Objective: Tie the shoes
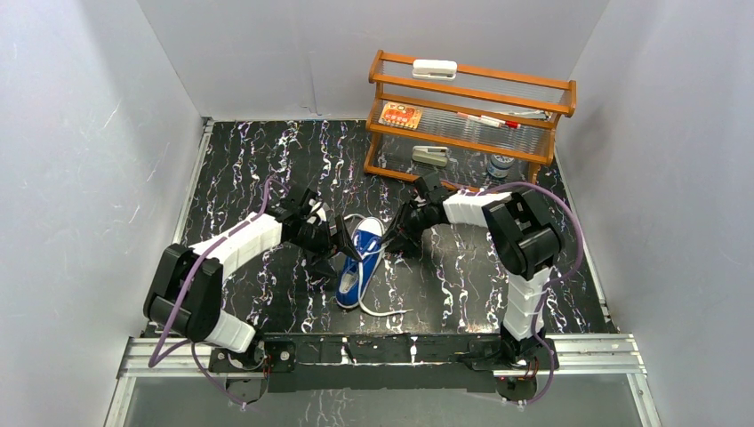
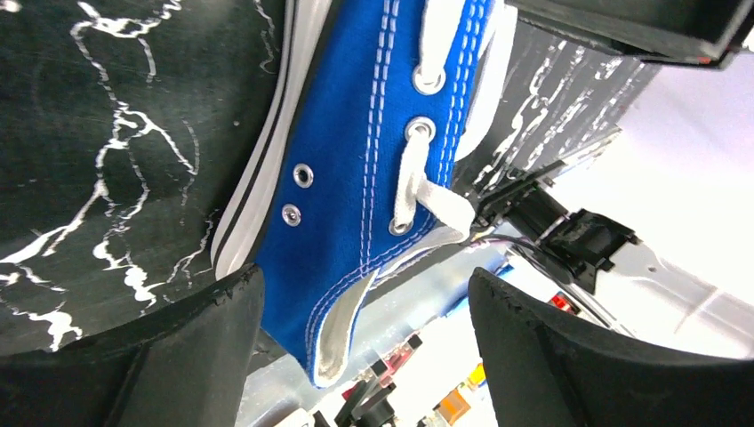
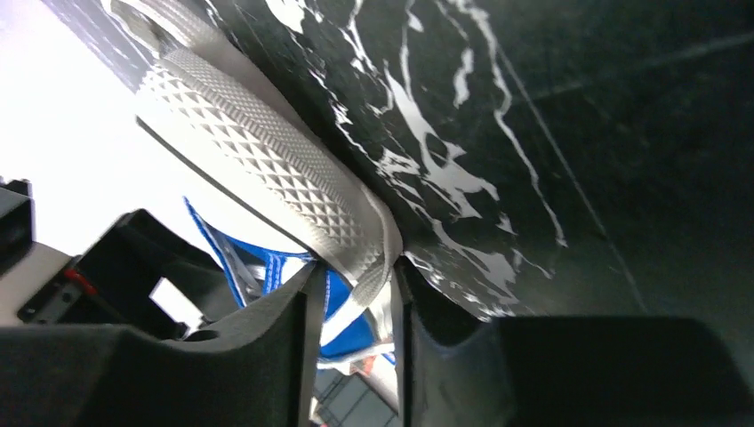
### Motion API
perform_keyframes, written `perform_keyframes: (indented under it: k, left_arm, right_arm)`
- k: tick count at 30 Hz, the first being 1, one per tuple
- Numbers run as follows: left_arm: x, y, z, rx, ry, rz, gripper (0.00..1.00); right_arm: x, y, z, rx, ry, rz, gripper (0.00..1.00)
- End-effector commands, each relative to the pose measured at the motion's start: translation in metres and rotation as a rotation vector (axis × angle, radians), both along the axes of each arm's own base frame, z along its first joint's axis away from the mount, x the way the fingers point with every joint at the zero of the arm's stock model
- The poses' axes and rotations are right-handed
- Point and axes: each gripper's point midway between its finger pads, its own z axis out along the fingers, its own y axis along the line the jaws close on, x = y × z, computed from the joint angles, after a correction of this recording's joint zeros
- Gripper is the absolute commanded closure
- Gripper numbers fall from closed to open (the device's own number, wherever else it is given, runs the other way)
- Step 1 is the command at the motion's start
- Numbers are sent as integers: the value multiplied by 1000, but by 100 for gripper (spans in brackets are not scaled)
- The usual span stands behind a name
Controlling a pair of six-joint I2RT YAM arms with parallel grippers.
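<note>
The blue sneaker with white toe cap lies mid-table between both arms; a white lace trails off its near end. My left gripper sits at its left side. In the left wrist view that gripper is open, its fingers wide apart around the shoe's blue side and laced eyelets. My right gripper is at the shoe's right side. Its jaws stand narrow but open, with a white lace running between them against the right finger, beside the ribbed white sole edge.
A wooden shelf rack stands at the back right holding small items, with a small jar at its foot. White walls close in the table on the left, back and right. The metal rail with the arm bases runs along the near edge.
</note>
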Motion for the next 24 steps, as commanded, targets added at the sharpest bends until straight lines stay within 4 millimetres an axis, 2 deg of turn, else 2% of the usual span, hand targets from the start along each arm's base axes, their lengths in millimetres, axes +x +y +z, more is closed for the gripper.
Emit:
perform_keyframes:
  k: [1,2,4,5,8,10,11,15,18,19,22,24]
  left_arm:
    - [-8,-13,23,-129,12,2,21]
    - [-8,-13,22,-124,11,7,23]
    - [-7,-11,22,-113,9,25,28]
    - [-6,-10,21,-105,9,35,30]
    - [-3,-8,24,-88,-10,58,31]
    - [0,-9,32,-99,-45,60,29]
    - [-1,-10,36,-123,-60,60,27]
    - [13,-14,48,-128,-138,30,23]
    - [35,-12,70,-108,-247,27,7]
    - [43,-11,79,-116,-277,33,5]
    - [67,-8,108,-180,-370,57,4]
    - [83,-4,123,-212,-419,82,6]
  right_arm:
    - [18,24,4,56,-45,-37,66]
    - [20,25,3,54,-50,-47,72]
    - [26,24,2,43,-74,-77,95]
    - [29,23,4,37,-93,-93,100]
    - [40,17,29,20,-240,-81,100]
    - [49,15,57,-24,-388,-19,100]
    - [43,9,78,-112,-517,96,100]
    - [34,10,85,-207,-602,221,100]
    - [32,23,97,-192,-715,336,100]
    - [30,30,105,-162,-765,377,100]
    - [33,47,127,-62,-892,430,100]
    - [32,60,149,46,-984,466,100]
